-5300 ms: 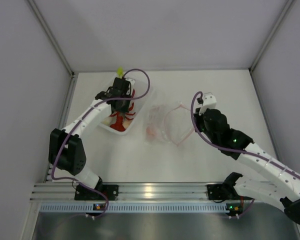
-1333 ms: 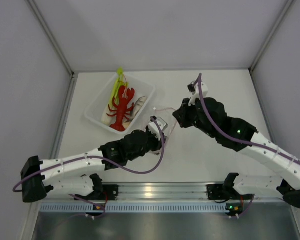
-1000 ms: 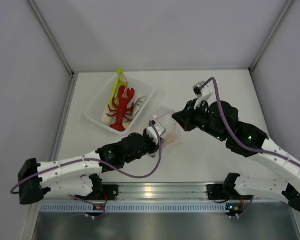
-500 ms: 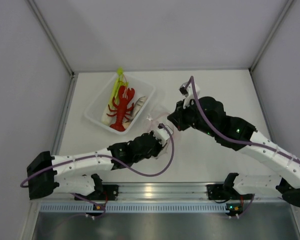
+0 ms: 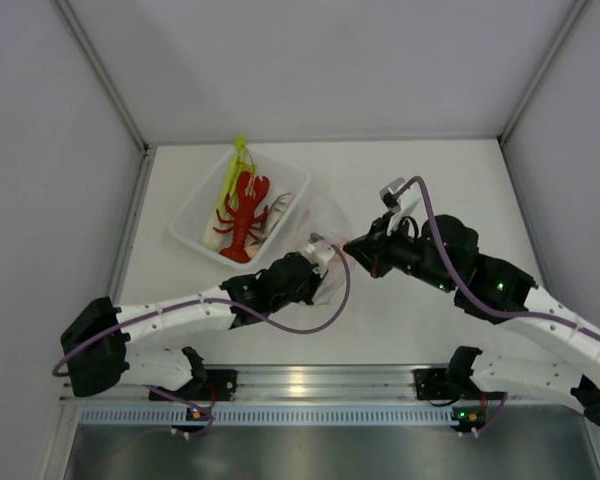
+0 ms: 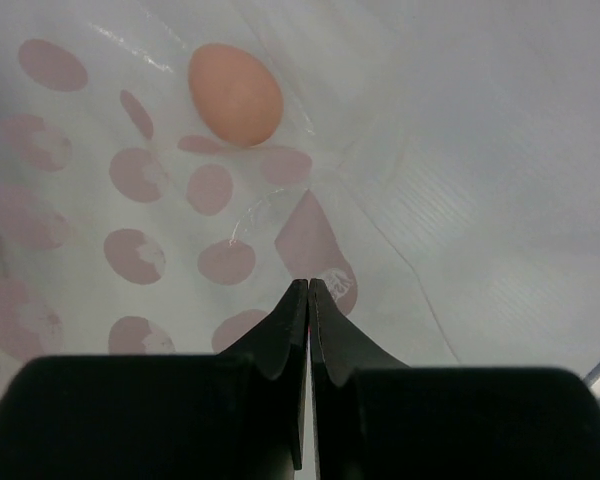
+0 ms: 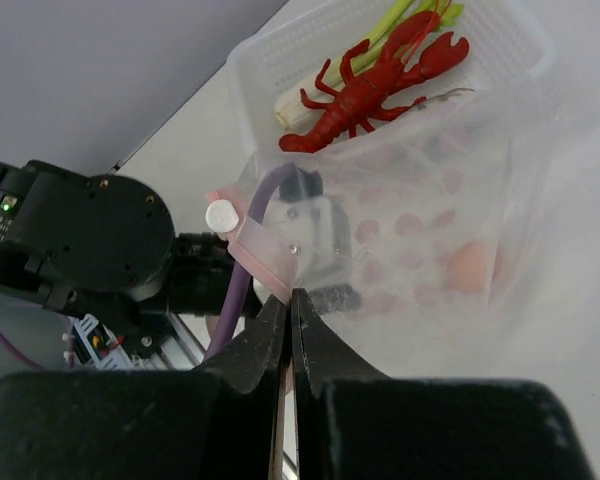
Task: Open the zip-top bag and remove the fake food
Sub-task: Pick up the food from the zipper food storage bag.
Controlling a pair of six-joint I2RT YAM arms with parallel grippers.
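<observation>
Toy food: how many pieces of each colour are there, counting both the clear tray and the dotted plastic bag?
Red plastic lobster: 1
Green-and-white plastic leek stalk: 1
Pale grey plastic fish: 1
Pinkish-beige round plastic piece: 1
Total: 4

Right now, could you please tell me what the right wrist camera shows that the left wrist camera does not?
Only the right wrist view shows the clear tray holding the red lobster and leek, and the bag's pink zip strip pinched in the right gripper. Only the left wrist view shows the left gripper shut with nothing between its fingertips. Both show the dotted zip-top bag and the pinkish round piece inside it.
</observation>
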